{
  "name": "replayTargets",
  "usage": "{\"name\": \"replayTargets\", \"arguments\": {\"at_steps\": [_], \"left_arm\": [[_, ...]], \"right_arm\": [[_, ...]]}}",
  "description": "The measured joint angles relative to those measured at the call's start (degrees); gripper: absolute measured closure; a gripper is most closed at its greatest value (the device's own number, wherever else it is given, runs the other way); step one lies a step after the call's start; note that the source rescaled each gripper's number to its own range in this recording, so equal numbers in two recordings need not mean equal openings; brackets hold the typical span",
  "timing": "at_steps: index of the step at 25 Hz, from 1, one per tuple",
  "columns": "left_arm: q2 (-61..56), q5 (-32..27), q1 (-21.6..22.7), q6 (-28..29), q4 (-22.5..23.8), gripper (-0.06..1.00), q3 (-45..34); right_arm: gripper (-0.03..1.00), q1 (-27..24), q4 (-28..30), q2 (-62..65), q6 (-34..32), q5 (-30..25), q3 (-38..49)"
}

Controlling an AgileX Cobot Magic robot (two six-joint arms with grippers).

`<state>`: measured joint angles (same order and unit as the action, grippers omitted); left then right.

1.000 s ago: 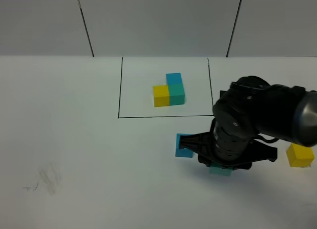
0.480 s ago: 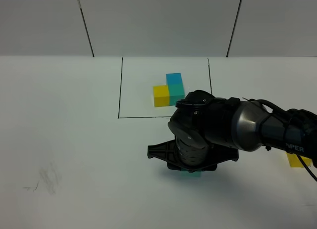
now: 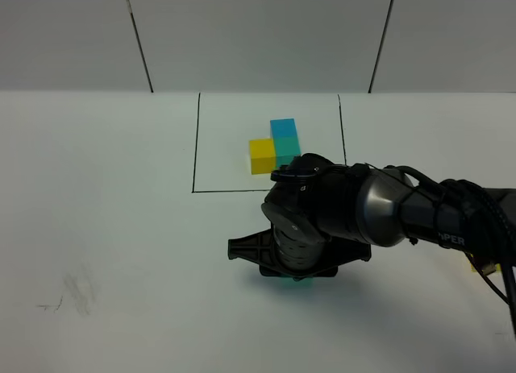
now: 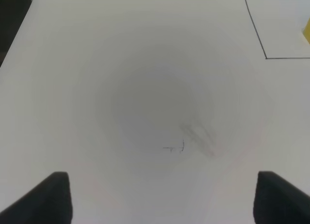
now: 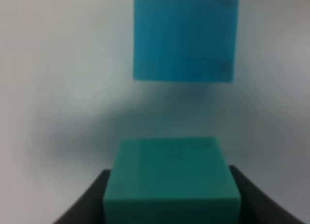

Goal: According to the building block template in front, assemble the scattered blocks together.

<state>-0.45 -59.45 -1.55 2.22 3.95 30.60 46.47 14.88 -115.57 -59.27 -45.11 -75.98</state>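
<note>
The building block template, a yellow, teal-green and blue L cluster, sits inside the black-lined square. My right gripper is shut on the teal-green block, its dark fingers pressed against both sides. Just beyond it on the table lies the sky blue block, a small gap apart. From above, the right arm hides the blue block, and only a teal sliver shows under it. A bit of the yellow block peeks out at the far right. My left gripper is open over bare table.
The square's black outline marks the template area, and its corner appears in the left wrist view. Faint pencil smudges mark the table at the left. Grey wall panels stand behind the table.
My right arm has carried the teal-green block leftward, from nearer the yellow block to right in front of the sky blue block, which it now covers from above. The left arm has not moved.
</note>
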Motion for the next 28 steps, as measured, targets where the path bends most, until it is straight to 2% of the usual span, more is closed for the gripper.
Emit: {"name": "replayTargets", "arguments": {"at_steps": [9, 13, 17, 28], "left_arm": [[0.0, 0.0, 0.0, 0.0, 0.0, 0.24, 0.0], [0.0, 0.0, 0.0, 0.0, 0.0, 0.24, 0.0], [0.0, 0.0, 0.0, 0.0, 0.0, 0.24, 0.0], [0.0, 0.0, 0.0, 0.0, 0.0, 0.24, 0.0]], "right_arm": [[0.68, 0.0, -0.86, -4.48, 0.45, -5.18, -5.7], [0.68, -0.89, -3.93, -5.37, 1.08, -5.88, -5.76], [0.68, -1.68, -5.0, -6.25, 2.85, -5.83, -5.76], [0.68, -1.73, -4.44, -7.13, 2.65, -3.64, -5.76]]}}
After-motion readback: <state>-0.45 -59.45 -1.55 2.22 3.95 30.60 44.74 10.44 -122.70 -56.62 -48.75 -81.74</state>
